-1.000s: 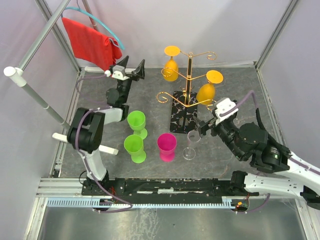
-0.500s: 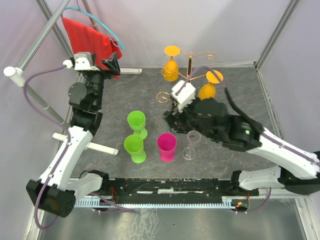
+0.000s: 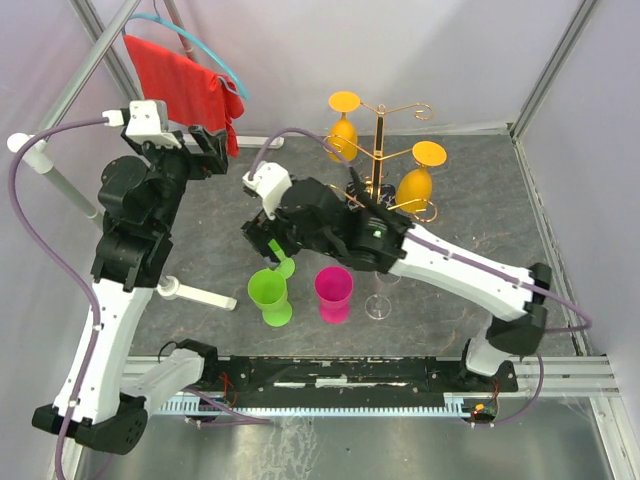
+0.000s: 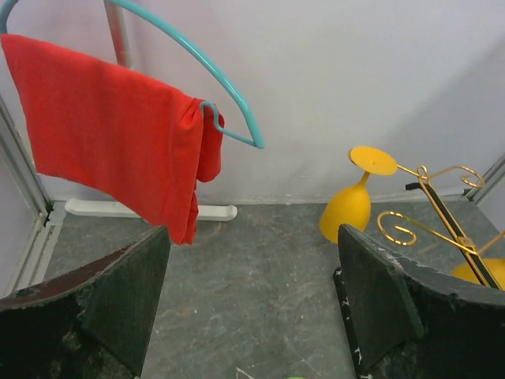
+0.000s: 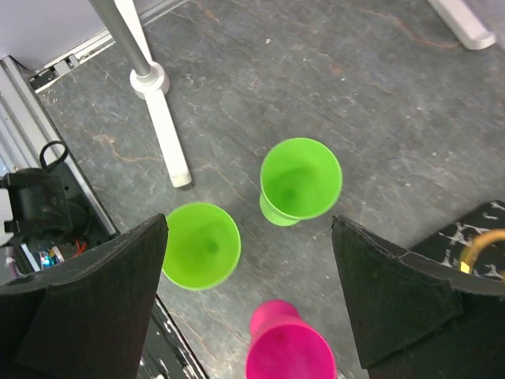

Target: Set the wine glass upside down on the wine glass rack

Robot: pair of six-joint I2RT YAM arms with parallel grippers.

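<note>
Black pads (image 5: 110,300) of the right gripper (image 5: 248,225) are spread wide, gripping nothing, above two green glasses (image 5: 301,180); one pink glass (image 5: 289,351) is cut off below. The left gripper (image 4: 252,237) is likewise splayed and empty, raised near the red cloth (image 4: 110,126). One clear glass (image 3: 377,305) stands upright, its bowl hidden under the right arm. Behind, the wine glass rack (image 3: 381,135) carries two yellow glasses (image 3: 342,137) upside down, its base mostly hidden by that arm.
</note>
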